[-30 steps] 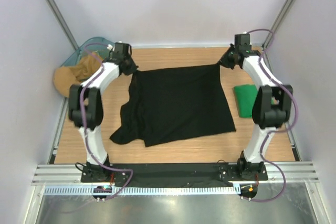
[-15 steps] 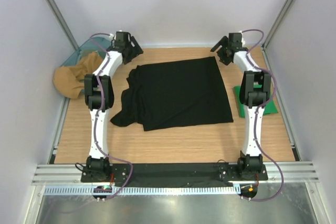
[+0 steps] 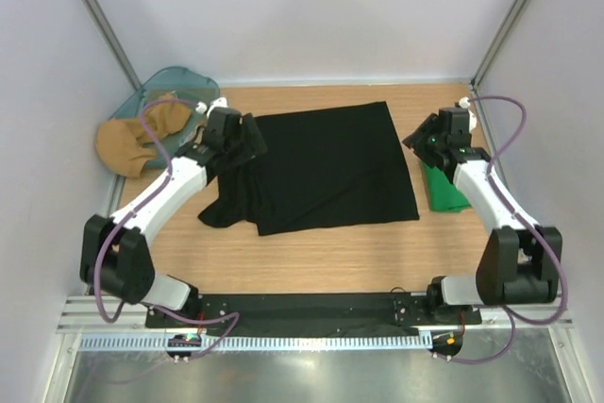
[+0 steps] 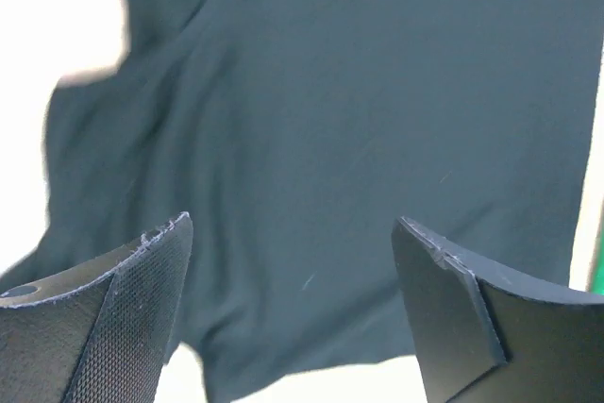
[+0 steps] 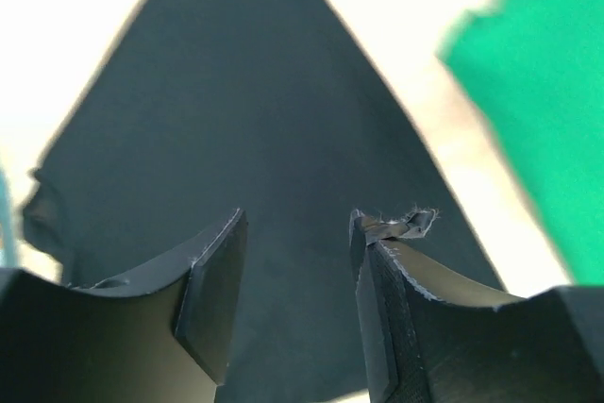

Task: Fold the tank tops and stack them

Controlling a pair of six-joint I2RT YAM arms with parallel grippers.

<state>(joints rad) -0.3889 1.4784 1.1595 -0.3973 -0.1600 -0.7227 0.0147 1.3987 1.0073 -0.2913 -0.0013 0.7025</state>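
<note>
The black tank top (image 3: pixel 326 167) lies spread on the wooden table, flat on its right side and bunched into folds at its left edge (image 3: pixel 231 200). My left gripper (image 3: pixel 252 142) hovers over that left edge, open and empty; the left wrist view shows the black tank top (image 4: pixel 330 120) below the left gripper (image 4: pixel 293 233). The green tank top (image 3: pixel 442 188) lies folded at the right, partly under my right arm. My right gripper (image 3: pixel 421 137) hangs open and empty between the two garments. In the right wrist view the right gripper (image 5: pixel 297 224) is over the black tank top (image 5: pixel 245 101), with the green tank top (image 5: pixel 538 92) to the right.
A teal bin (image 3: pixel 175 82) sits at the back left corner with a tan cloth (image 3: pixel 137 134) spilling out of it. Pale walls and metal frame posts close in the table on three sides. A black base rail (image 3: pixel 311 307) runs along the near edge.
Both grippers let go of the black top's far corners and opened. Both arms then drew back toward the near side, and the garment settled flat.
</note>
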